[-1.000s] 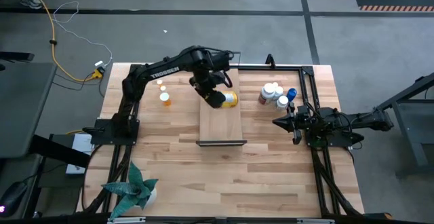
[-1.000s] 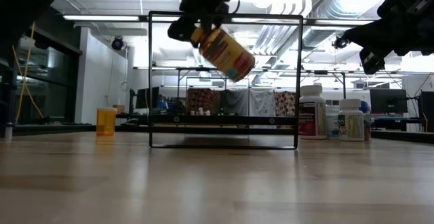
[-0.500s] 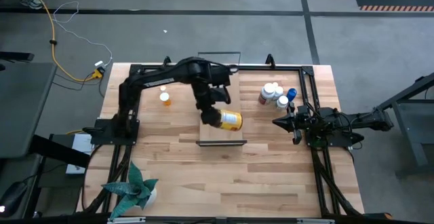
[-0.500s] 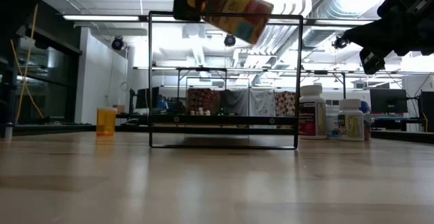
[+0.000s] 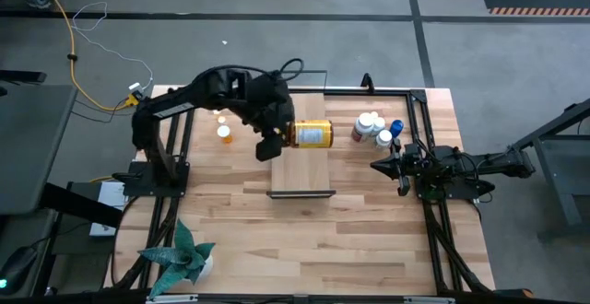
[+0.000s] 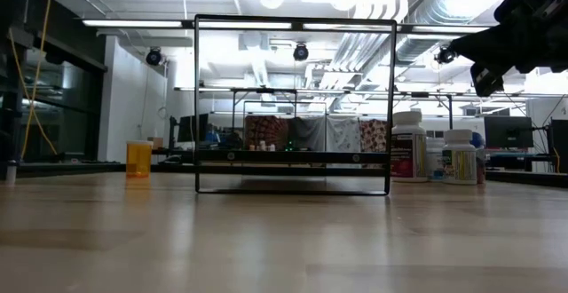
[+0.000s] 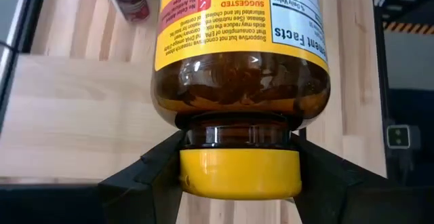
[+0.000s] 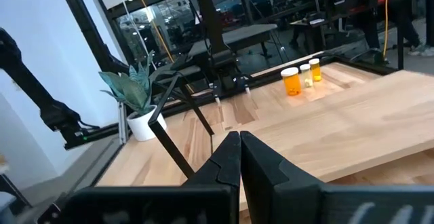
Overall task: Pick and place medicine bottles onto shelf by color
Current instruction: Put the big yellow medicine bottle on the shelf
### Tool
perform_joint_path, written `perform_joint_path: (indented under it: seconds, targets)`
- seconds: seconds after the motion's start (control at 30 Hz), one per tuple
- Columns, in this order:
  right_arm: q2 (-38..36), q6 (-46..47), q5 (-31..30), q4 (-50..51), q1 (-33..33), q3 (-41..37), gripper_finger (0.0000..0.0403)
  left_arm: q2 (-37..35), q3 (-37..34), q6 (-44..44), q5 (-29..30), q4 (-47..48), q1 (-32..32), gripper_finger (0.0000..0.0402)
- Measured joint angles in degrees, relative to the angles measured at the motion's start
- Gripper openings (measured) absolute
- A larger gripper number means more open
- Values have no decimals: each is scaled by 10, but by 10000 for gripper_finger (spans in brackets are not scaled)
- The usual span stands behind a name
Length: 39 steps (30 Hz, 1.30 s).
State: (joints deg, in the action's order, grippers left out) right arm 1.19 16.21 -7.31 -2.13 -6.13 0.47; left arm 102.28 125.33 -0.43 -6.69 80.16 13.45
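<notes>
My left gripper is shut on the amber bottle with the yellow cap and carries it high over the far half of the shelf. In the low view only the shelf's black frame shows; the bottle is almost out of the top edge. Two tiny orange bottles and a pale one stand on the table left of the shelf. White bottles and a blue-capped one stand in a cluster to its right. My right gripper hovers shut near that cluster, touching nothing. My left gripper pinches the amber bottle by its yellow cap, one finger on each side. The fingers slant down from the table's left. The bottle lies level, its base pointing toward the table's right, lifted clear above the shelf.
A potted plant stands at the table's near left corner. Black frame rails run along the table's far and right sides. Bare wood lies between the shelf and the near edge. A yellow cable trails on the floor beyond.
My left gripper has risen well above the shelf frame and drawn a little toward the table's left. The amber bottle, first hanging tilted below the fingers, has swung up until it lies level with its base toward the right. The right arm kept still.
</notes>
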Motion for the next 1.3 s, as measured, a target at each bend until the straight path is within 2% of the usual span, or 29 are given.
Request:
perform_joint_path:
  seconds: [0.1,0.17,0.27,0.47,0.6,0.7,0.8,0.9,0.97,1.1,1.3]
  targets:
    - [0,-18,-1,0,0,0,0,-12,-28,5,22,-33,-18,203]
    - [0,-12,-2,-1,0,0,0,-30,-79,12,25,-59,-20,203]
    - [0,17,-2,-7,0,0,0,-72,-193,15,23,-153,-18,203]
    - [4,35,-14,-40,0,0,0,-188,-468,6,5,-379,-5,203]
    - [18,71,-41,-126,0,0,0,-263,-603,-9,-11,-500,7,203]
    - [49,61,-70,-197,0,0,0,-306,-675,-19,-12,-584,13,203]
    - [98,45,-114,-244,0,0,1,-331,-713,-23,1,-635,13,203]
    - [154,43,-149,-248,3,6,14,-337,-725,-24,61,-639,13,204]
    - [193,43,-154,-251,10,22,37,-335,-728,-24,105,-639,13,207]
    - [271,42,-157,-252,31,63,110,-315,-729,-26,157,-639,12,211]
    - [399,16,-120,-219,80,151,242,-266,-729,-9,177,-652,12,212]
